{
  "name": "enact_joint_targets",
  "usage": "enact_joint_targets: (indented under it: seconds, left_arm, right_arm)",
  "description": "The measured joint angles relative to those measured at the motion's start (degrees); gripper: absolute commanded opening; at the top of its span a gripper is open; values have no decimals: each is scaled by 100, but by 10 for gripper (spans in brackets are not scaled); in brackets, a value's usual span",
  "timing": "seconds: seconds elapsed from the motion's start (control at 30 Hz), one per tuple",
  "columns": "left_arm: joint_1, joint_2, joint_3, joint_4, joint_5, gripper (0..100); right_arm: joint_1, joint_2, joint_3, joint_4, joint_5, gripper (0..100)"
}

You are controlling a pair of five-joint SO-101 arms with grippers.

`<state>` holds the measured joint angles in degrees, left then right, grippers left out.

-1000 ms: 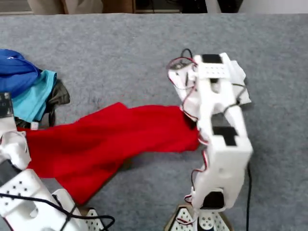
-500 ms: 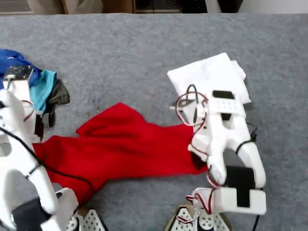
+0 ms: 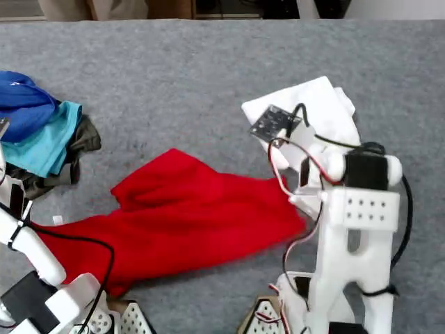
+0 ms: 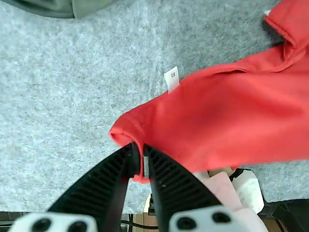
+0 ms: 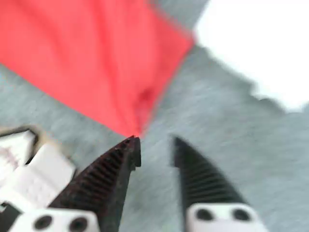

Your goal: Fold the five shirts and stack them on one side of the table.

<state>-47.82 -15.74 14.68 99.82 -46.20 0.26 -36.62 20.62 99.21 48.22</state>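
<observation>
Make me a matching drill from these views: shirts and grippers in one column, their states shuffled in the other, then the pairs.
Column one:
1. red shirt
2. white shirt
3. left gripper
4. right gripper

Column two:
A. open, nothing between its fingers
B. folded, lying flat
C. shut on a hem of red cloth
D. unfolded and rumpled, stretched between the two arms

Pairs: 1-D, 2-B, 3-C, 4-A

Rumpled red shirt [image 3: 188, 216] lies near folded white shirt [image 3: 321, 103].
</observation>
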Motion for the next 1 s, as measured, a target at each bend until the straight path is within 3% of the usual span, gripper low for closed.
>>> enact_joint_targets:
  seconds: [0.1, 0.27, 0.4, 0.53, 0.8, 0.87, 1.0]
  left_arm:
    - [0, 0, 0, 0, 0, 18]
    - [0, 0, 0, 0, 0, 18]
    - [-18, 0, 26, 0, 0, 18]
    - [-26, 0, 237, 0, 0, 18]
    - [-44, 0, 589, 0, 176, 18]
    - [-44, 0, 703, -97, 202, 18]
    - [-132, 0, 1081, -536, 229, 19]
  right_arm:
    - [-642, -26, -343, -220, -255, 346]
    - [-1679, 510, -738, -782, -1125, 236]
    - [-2347, 1415, -782, -1670, -1846, 120]
    - [-2831, 2796, -782, -2462, -2453, 98]
    - [-3147, 5327, -818, -3481, -2655, 52]
    - [-3130, 5723, -923, -3490, -2655, 2]
    - [-3086, 6022, -1248, -3086, -2470, 2]
